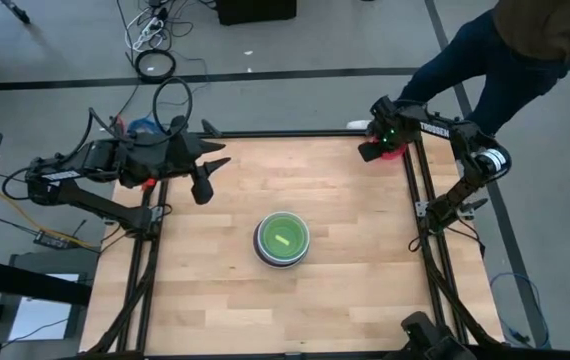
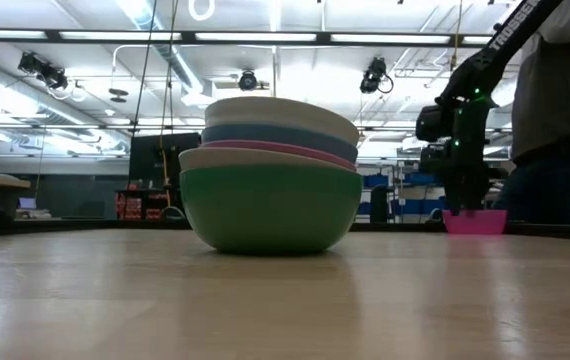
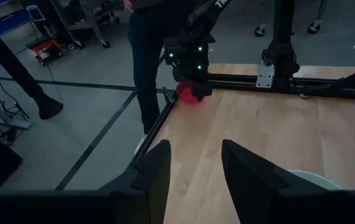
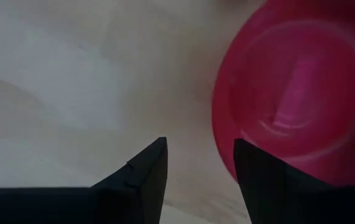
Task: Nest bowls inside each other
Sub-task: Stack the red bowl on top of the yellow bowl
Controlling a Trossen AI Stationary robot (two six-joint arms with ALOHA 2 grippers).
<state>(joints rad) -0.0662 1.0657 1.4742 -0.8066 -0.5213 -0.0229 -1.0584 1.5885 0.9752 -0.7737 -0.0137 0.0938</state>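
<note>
A stack of several nested bowls (image 1: 282,240) stands on its base in the middle of the table; in the low view its outermost bowl is green (image 2: 265,215). A small red bowl (image 4: 296,93) sits upright at the table's far right corner (image 1: 397,153). My right gripper (image 4: 200,168) points down over that bowl's rim, open, with one finger above the bowl's inside and the other above the bare table. My left gripper (image 3: 196,168) hangs open and raised over the table's far left part (image 1: 211,178), with nothing between its fingers. My right gripper comes at the red bowl's rim (image 4: 227,143) from above, one finger (image 4: 271,180) over the inside and one outside. I cannot tell whether either finger touches the rim. The bowl rests on the table.
A person (image 1: 505,60) stands just beyond the table's far right corner, close to my right arm. Dark frame rails (image 1: 420,230) run along the table's edges. Bare wood lies all around the stack.
</note>
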